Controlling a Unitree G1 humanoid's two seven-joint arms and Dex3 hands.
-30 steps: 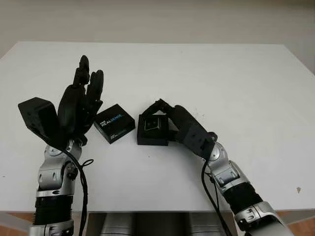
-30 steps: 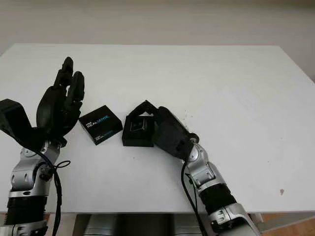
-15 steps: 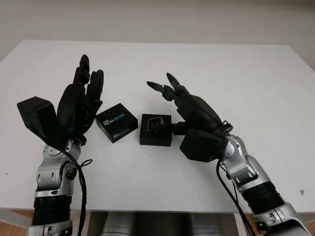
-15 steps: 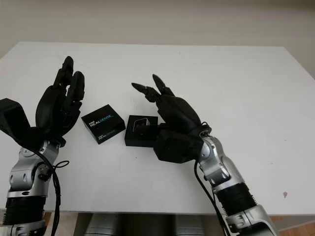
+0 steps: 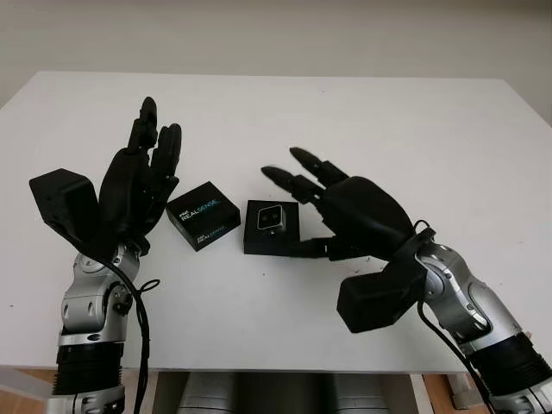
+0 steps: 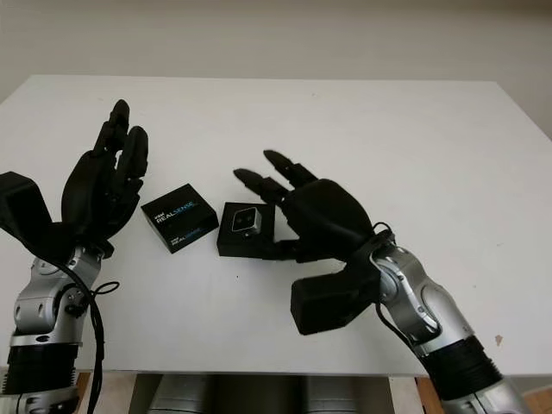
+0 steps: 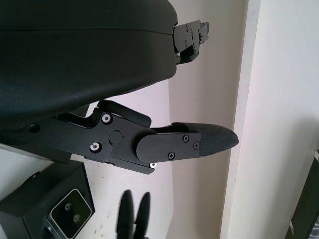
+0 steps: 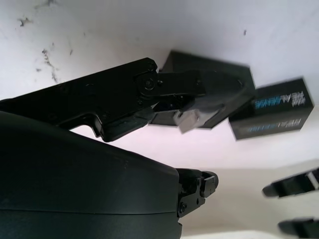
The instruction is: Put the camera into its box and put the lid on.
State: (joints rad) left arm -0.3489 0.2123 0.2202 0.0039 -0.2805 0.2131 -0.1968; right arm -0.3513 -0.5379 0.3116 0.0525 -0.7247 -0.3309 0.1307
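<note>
Head cam: white table (image 5: 414, 121), both arms in from near edge.

Box (image 5: 271, 228), black, open, sits mid-table, slightly left of centre. Camera (image 5: 271, 219) lies inside it, black face up w/ lens showing. Lid (image 5: 203, 216), black, "REALSENSE" print on top, lies flat on table just left of box; a narrow gap between them, not touching.

R hand (image 5: 341, 211): open, holds nothing. Raised just right of box, palm toward the box, fingers (image 5: 304, 159) pointing far-left above the box's far-right corner. Thumb runs low along box's right side; cannot tell if it touches the box wall. R wrist view puts a fingertip (image 8: 219, 87) across the box (image 8: 209, 89), w/ lid (image 8: 273, 113) beyond it.

L hand (image 5: 138, 185): open, holds nothing. Held up left of lid, fingers pointing far, palm toward lid. Looks apart from lid, but near. L wrist view shows thumb (image 7: 184, 144) in the air over table, box w/ camera (image 7: 70, 214) at frame corner.

Camera in box, lid off.
</note>
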